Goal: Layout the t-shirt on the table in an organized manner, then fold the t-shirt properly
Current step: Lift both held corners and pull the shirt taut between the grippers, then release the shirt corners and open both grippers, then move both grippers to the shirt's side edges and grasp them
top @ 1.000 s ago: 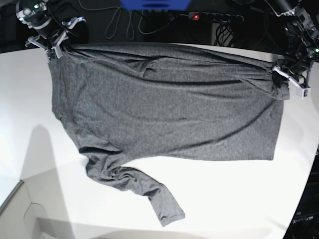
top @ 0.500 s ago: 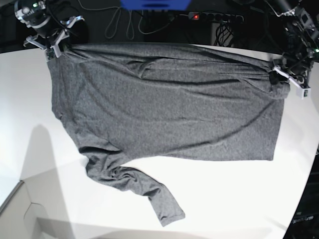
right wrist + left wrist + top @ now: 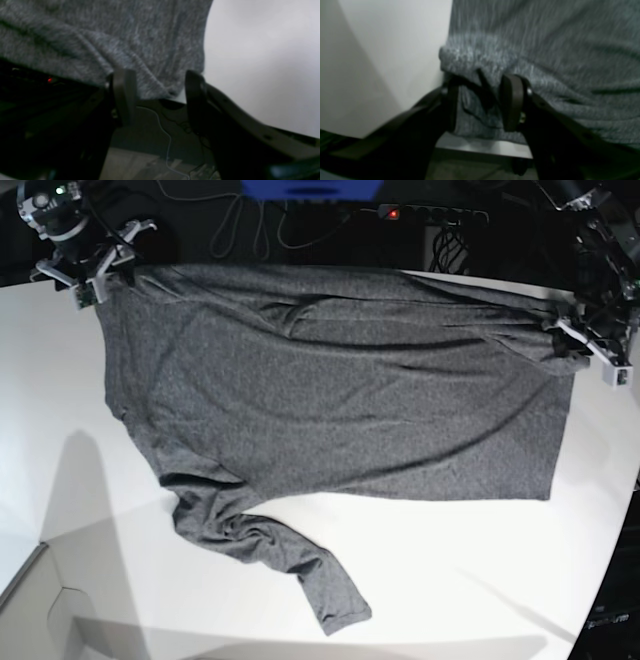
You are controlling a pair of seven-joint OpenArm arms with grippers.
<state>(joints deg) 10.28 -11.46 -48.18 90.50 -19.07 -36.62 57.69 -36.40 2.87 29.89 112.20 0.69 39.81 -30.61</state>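
The left gripper (image 3: 480, 102) fills the lower part of the frame, its two black jaws parted. A bunched fold of the grey t-shirt (image 3: 545, 50) sits in the gap between them; the right pad (image 3: 512, 102) is touching the fabric. The cloth spreads up and rightward in shallow wrinkles. The white counter (image 3: 390, 50) lies bare on the left, beside the shirt's edge.

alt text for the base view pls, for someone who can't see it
A heathered charcoal-grey jersey t-shirt lies spread on a smooth white table, one sleeve trailing toward the near edge. The right gripper and left gripper sit at the shirt's two far corners.
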